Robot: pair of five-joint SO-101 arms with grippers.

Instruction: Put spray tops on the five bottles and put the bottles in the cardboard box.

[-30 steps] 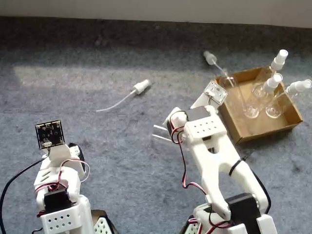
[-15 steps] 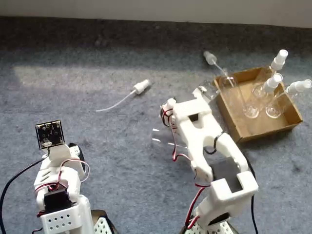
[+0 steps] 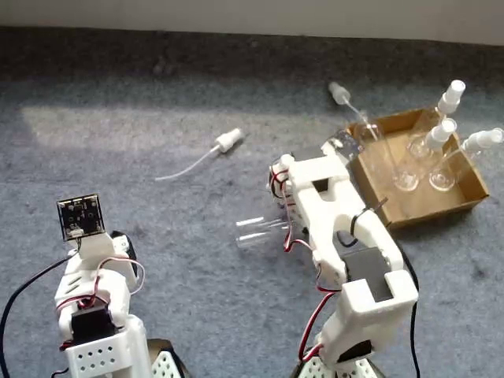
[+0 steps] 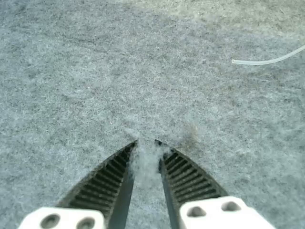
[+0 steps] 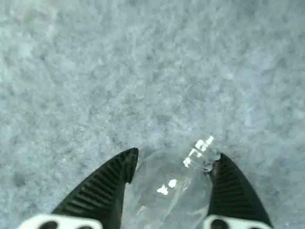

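Note:
My right gripper (image 5: 176, 155) is closing on a clear, capless bottle (image 5: 174, 188), whose neck sticks out between the black fingers just over the carpet. From above, that bottle (image 3: 256, 231) (image 3: 285, 228) lies sideways in the right gripper, left of the cardboard box (image 3: 465, 201). Three bottles with white spray tops (image 3: 439, 135) stand in the box. One loose spray top (image 3: 227, 142) with a long tube lies on the carpet. Another loose spray top (image 3: 339, 94) lies by the box's far corner. My left gripper (image 4: 146, 143) is shut on nothing, low over bare carpet.
Grey carpet (image 3: 142, 181) covers the table. The left arm (image 3: 94, 291) is folded at the near left corner. The end of a thin tube (image 4: 267, 59) shows ahead of the left gripper. A dark strip (image 3: 157, 47) runs along the far edge.
The right arm has come down a little, and its gripper has begun to close on the clear bottle. The left arm has not moved.

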